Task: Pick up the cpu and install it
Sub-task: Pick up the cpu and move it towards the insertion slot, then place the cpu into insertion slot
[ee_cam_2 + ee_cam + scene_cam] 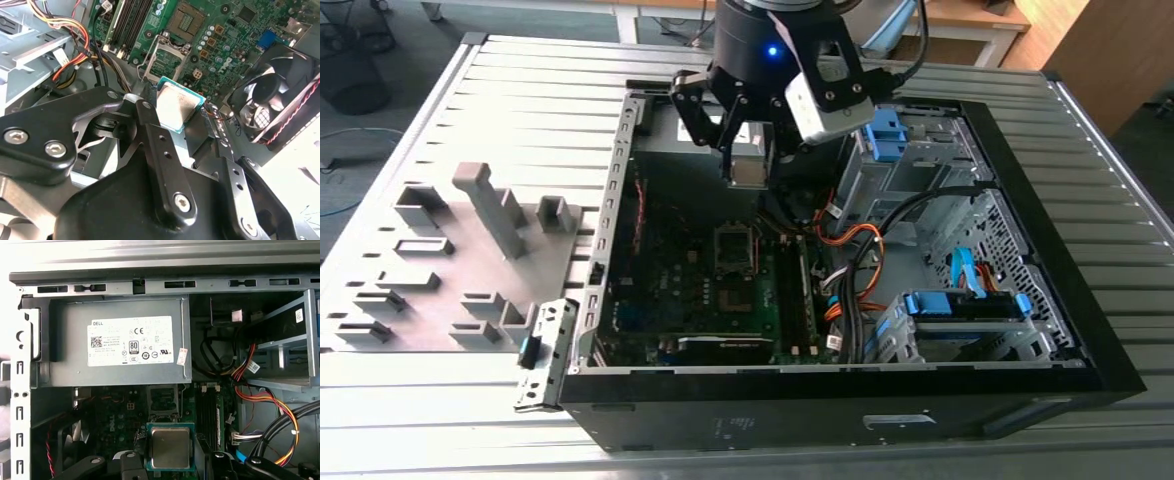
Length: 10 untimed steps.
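On the exterior view's left we see a grey plastic tray (434, 300) of blocks beside the open black computer case (854, 400). The black two-fingered gripper (747, 168) points down inside it, clamped on the thin square silvery cpu (749, 174). The chip is held free above the green motherboard (694, 280), apart from its open socket (734, 245). Orange cables (851, 238) and a grey drive cage (921, 160) crowd the exterior view's right.

Printed labels inside the computer case (854, 412)
Large white label (131, 341) with dark print and round marks on the grey power supply (65, 350); small red-and-white sticker (182, 356) at its edge; white tag (252, 367) on the wires (241, 372); wording left unread.
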{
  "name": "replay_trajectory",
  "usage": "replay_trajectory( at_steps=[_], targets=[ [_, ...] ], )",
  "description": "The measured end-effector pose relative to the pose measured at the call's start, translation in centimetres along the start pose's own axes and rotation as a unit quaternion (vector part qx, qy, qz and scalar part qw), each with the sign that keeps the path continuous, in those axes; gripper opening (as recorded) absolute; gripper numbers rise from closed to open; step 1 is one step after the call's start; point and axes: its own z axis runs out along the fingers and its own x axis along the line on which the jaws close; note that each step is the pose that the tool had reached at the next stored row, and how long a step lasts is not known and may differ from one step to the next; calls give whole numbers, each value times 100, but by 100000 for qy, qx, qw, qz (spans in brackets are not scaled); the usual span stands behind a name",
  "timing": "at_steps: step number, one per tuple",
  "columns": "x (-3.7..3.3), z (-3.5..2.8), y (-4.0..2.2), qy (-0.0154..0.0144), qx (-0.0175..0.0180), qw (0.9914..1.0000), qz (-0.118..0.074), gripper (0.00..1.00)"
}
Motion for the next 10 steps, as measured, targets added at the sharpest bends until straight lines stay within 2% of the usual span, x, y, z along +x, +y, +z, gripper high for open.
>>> replay_trajectory(
  at_steps=[10],
  targets=[
    [-1, 14, -13, -1, -3, 100000, 1, 47]
  ],
)
